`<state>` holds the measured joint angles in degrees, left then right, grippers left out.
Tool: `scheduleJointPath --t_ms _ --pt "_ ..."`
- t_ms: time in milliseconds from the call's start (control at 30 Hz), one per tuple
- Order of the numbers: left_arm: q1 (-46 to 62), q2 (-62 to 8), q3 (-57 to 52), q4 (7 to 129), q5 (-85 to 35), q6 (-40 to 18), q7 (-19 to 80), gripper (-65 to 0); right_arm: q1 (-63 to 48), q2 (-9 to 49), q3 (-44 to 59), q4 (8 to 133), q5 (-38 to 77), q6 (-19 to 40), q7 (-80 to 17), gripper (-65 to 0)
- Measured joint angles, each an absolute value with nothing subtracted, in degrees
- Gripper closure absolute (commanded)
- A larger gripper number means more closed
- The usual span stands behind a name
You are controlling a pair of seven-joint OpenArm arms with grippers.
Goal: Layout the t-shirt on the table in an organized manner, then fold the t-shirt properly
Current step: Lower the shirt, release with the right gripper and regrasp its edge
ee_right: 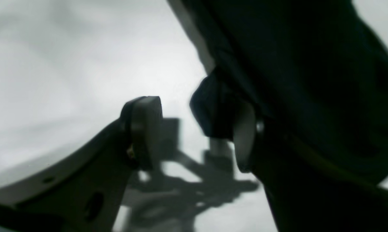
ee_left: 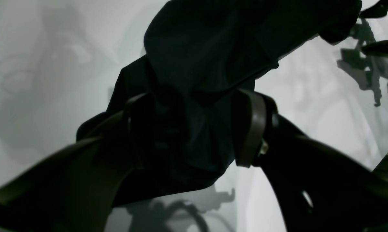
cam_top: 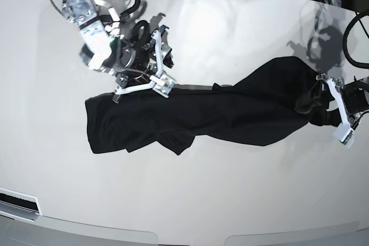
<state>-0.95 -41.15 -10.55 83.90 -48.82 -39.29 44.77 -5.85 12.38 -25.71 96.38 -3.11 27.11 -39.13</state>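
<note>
**Shirt stretched out, left gripper opening**

The t-shirt (cam_top: 202, 116) lies bunched in a long strip across the table (cam_top: 230, 27). The left gripper (ee_left: 194, 129) has wide jaws with cloth between them. The right gripper (ee_right: 194, 132) is wide too. Cloth might snag on a finger and get dragged.
</note>
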Motion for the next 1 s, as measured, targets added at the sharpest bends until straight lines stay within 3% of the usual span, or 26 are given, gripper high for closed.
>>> scheduleJointPath --t_ms 300,467,533,633,667,1000 --pt "-0.97 -41.17 -13.19 83.9 -48.86 -39.55 45.15 -38.0 -3.64 12.34 -27.22 88.47 -5.02 20.36 -36.36 -36.7" --pt "-0.95 -41.12 -14.0 83.96 -50.63 -39.66 45.17 -38.0 0.27 11.97 -27.16 81.54 -4.49 20.27 -34.83 -35.3" --pt "-0.97 -41.15 -14.0 83.96 -51.59 -39.64 46.3 -38.0 1.15 11.53 -27.18 80.29 -4.47 20.08 -34.87 -28.4" --pt "-0.95 -41.12 -14.04 84.25 -57.14 -39.64 52.9 -37.9 1.26 11.51 -27.18 80.09 -4.45 20.1 -35.16 -4.1" --pt "-0.95 -41.12 -14.06 84.64 -59.16 -39.62 55.86 -37.9 1.32 11.53 -27.18 80.07 -4.4 20.08 -35.57 0.0" --pt "1.91 -41.41 -14.28 85.52 -76.93 -39.68 74.41 -37.7 2.26 11.55 -27.18 80.07 -4.54 20.78 -37.91 0.0"
